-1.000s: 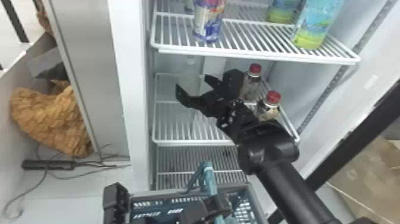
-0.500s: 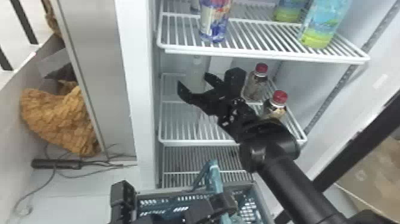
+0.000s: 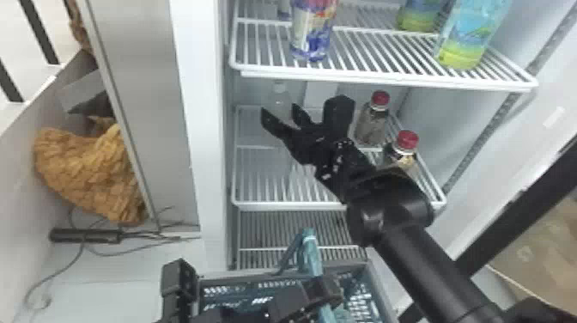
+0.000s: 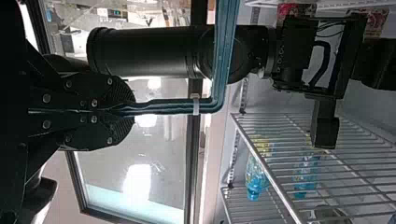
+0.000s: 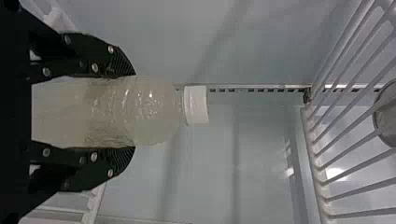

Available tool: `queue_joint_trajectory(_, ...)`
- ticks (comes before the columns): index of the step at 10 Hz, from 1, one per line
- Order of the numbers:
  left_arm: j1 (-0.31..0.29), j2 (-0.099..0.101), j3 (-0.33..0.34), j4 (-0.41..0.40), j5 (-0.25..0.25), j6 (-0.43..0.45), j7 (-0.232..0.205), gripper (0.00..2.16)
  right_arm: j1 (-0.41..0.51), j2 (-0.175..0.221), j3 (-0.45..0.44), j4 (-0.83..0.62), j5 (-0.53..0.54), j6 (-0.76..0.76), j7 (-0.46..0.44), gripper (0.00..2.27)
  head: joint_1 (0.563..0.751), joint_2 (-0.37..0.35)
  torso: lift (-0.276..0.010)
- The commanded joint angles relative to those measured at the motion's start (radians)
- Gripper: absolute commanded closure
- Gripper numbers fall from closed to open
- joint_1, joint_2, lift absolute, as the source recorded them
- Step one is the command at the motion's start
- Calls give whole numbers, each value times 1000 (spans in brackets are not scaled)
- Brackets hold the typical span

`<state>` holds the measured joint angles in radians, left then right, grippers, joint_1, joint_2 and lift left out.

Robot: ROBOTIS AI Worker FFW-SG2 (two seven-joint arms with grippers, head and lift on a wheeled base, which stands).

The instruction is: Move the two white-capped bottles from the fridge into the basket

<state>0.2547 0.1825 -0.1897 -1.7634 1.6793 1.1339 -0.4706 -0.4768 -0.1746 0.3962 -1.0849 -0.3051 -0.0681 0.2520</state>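
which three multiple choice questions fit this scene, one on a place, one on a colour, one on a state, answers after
1. Where are the red-capped bottles?
a) in the basket
b) on the fridge's upper shelf
c) on the shelf below that

2. What colour is the basket's handle?
a) teal
b) red
c) yellow

3. How are the left gripper's fingers?
a) wide open
b) shut on the handle
c) shut on a bottle

1 c: the head view shows them under the upper shelf.
2 a: it looks teal in both views.
3 b: in the left wrist view they pinch it.
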Motion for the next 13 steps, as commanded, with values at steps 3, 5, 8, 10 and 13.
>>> queue_joint_trajectory(3,8,3,6,0,4,0,-2,1119,55,-3,-45,-62,26,-42,0,843,695,-161,-260)
queue_joint_trajectory(5,15,3,10,0,6,-5,-5,1119,101,-11,-105,-156,50,-42,18,843,695,-169,-260)
queue_joint_trajectory(8,20,6,12,0,6,-5,-5,1119,192,-19,-157,-325,64,7,30,843,695,-188,-260)
queue_joint_trajectory(10,20,8,10,0,6,-5,-5,1119,283,-19,-209,-445,70,68,36,843,695,-197,-260)
queue_joint_trajectory(13,23,9,14,0,6,-2,-5,1119,413,-20,-293,-605,74,129,67,843,695,-226,-260)
